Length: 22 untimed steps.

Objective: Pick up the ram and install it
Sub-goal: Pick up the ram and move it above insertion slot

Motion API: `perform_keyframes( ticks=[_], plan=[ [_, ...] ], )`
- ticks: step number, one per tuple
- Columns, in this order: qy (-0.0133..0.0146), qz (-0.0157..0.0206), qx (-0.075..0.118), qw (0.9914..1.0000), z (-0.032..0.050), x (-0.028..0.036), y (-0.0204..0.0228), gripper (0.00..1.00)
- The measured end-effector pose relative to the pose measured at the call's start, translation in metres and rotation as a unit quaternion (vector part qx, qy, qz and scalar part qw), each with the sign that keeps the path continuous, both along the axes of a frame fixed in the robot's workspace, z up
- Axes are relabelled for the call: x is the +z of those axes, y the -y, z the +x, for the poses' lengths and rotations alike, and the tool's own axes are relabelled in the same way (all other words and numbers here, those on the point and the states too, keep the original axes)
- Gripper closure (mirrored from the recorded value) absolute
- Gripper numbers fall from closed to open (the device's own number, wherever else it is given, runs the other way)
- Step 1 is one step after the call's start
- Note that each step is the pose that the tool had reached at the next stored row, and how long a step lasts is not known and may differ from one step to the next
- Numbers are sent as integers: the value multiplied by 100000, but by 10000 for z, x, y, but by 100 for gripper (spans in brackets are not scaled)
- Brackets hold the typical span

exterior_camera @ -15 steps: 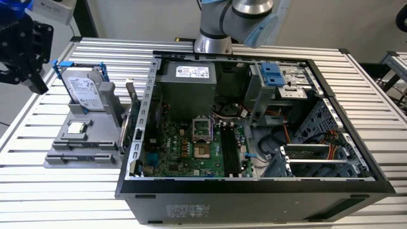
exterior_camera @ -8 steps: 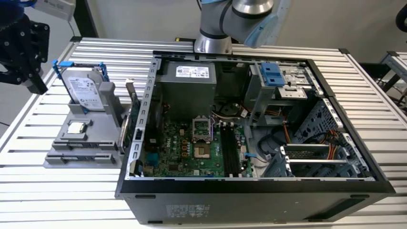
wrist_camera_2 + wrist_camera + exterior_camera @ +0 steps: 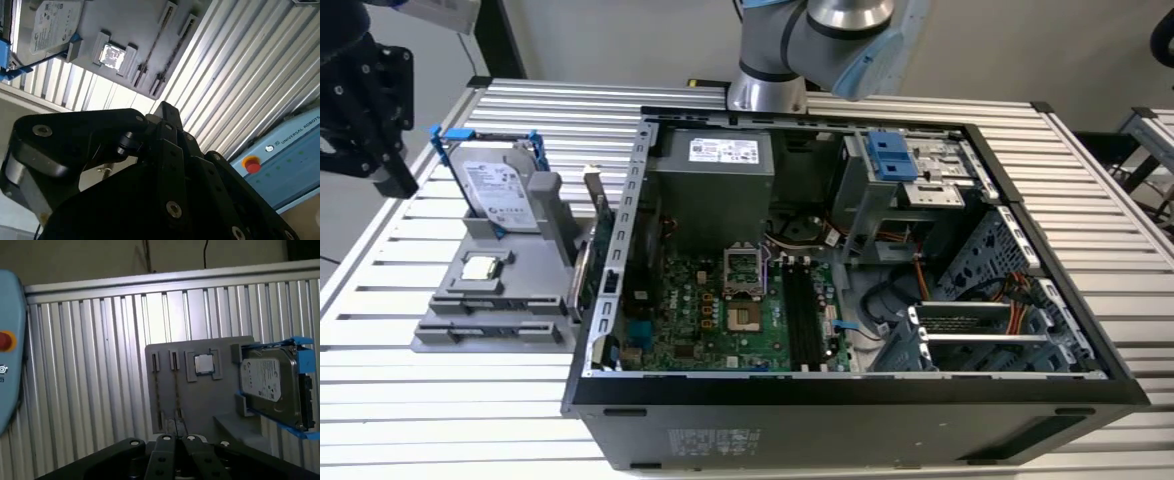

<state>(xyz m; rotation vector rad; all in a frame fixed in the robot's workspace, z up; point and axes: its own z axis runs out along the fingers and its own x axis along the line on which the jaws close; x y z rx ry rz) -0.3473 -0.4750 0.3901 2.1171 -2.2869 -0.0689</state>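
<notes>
Looking over the ribbed metal table (image 3: 854,110), I saw the uncovered computer case (image 3: 854,400) taking up most of it. Its long memory sockets (image 3: 807,315) were too dark for me to tell whether anything was seated, though I judged the job barely begun. The grey holder (image 3: 494,338) lay just beside the case on the exterior view's left. The gripper (image 3: 178,440) hung above it, well apart, closed up with nothing in it so far as the first wrist view let me judge. At the holder's far end stood the hard drive (image 3: 494,185). The ram (image 3: 175,390) seemed to sit on edge in a slot at the near end, a mere thin line. I couldn't say which of the two slots was filled. Between them lay the CPU (image 3: 482,267).
</notes>
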Motion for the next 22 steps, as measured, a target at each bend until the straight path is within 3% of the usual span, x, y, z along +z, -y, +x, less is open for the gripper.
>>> perform_keyframes(
  ticks=[4,6,12,20,21,22],
  plan=[
    [90,0,3612,99935,-1,0,0,100],
    [383,160,5129,99867,0,0,0,100],
    [1252,2694,6635,99735,-5,-12,0,100],
    [1237,2718,7395,99681,-5,-13,0,100],
    [1236,2719,7493,99674,-5,-13,0,0],
    [1233,2720,7592,99667,-5,-14,0,0]
  ],
)
